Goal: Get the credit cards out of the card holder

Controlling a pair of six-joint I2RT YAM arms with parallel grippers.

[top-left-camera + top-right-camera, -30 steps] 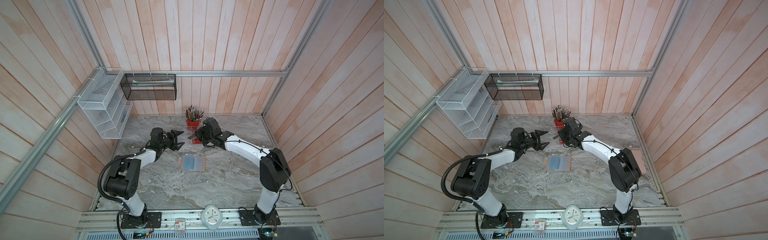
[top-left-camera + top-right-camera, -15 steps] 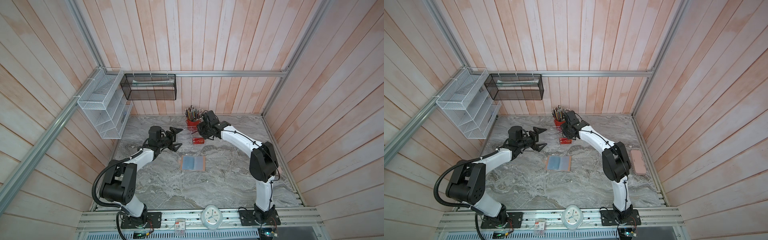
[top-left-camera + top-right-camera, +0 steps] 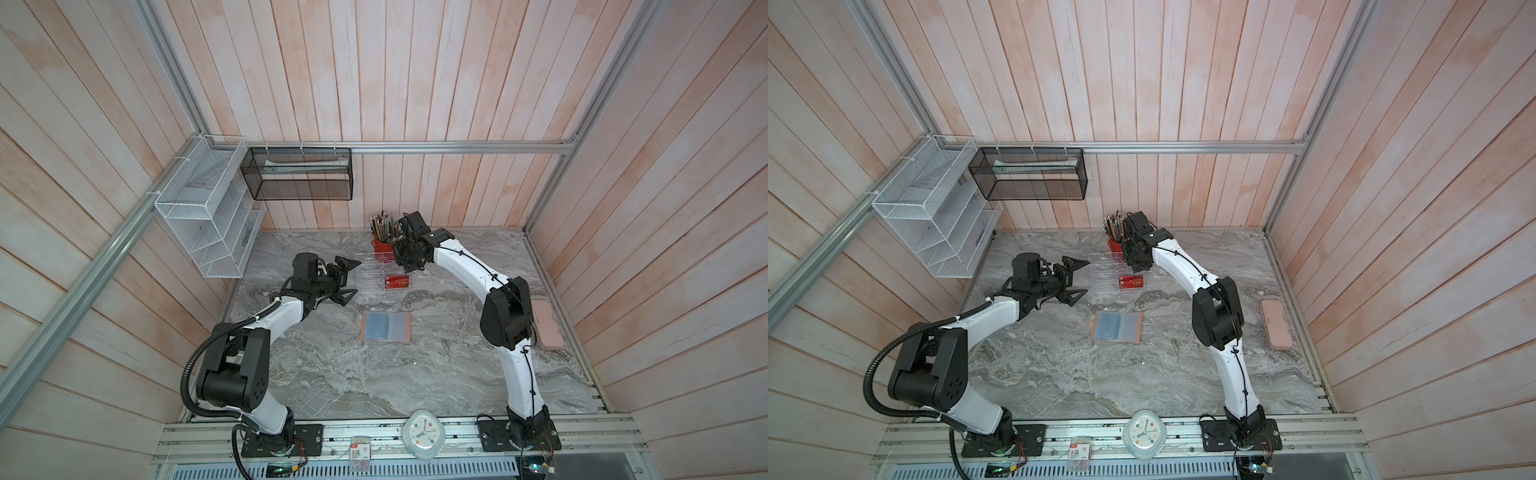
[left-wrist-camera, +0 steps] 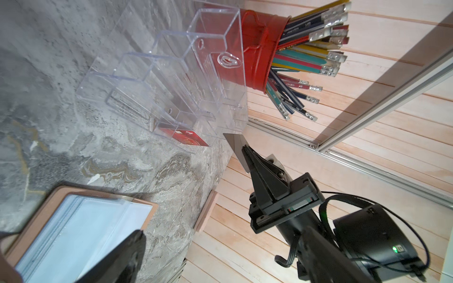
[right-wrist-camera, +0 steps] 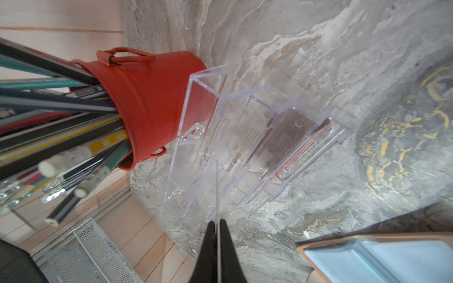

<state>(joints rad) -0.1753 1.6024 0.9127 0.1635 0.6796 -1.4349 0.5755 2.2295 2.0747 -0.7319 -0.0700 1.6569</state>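
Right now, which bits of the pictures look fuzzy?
Left wrist view: the gripper's own dark fingers are blurred, the clear plastic tiered rack sharp. Right wrist view: the coloured pencils closest to the lens are fuzzy. Both top views look evenly focused.

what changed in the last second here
The right pincer, shut on a dark card, swung away from the left pincer and back to the clear rack by the pencil cup. The left pincer is open and empty, drawn slightly back. The red card in the rack and the open card holder on the table stayed put.
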